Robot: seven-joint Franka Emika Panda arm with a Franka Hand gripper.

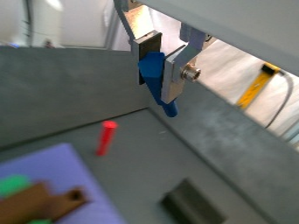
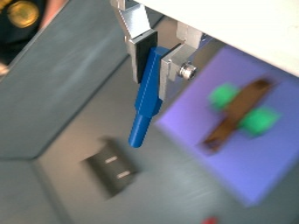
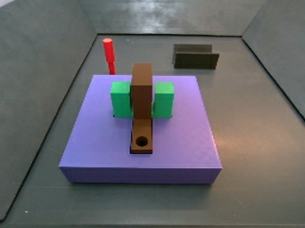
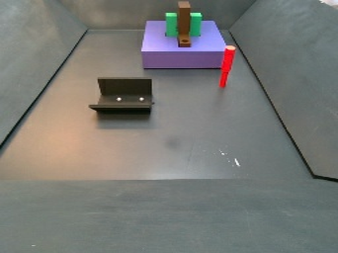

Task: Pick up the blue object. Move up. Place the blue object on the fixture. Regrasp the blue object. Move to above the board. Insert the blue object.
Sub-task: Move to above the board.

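My gripper (image 1: 160, 74) (image 2: 156, 66) is shut on the blue object (image 1: 153, 72) (image 2: 145, 109), a slim blue peg that hangs tilted below the fingers, high above the floor. In both wrist views the fixture (image 1: 191, 204) (image 2: 114, 168) lies far below it, standing alone on the grey floor (image 3: 194, 58) (image 4: 123, 96). The board (image 3: 143, 107) (image 4: 185, 25) is a brown plank with a round hole (image 3: 143, 142) near one end, lying between two green blocks (image 3: 121, 98). It also shows from the wrist (image 2: 237, 114). Neither side view shows the gripper or the blue object.
The board and green blocks rest on a purple platform (image 3: 179, 142) (image 4: 165, 51). A red upright peg (image 3: 109, 55) (image 4: 227, 66) (image 1: 107, 137) stands on the floor beside the platform. Grey walls enclose the floor on all sides.
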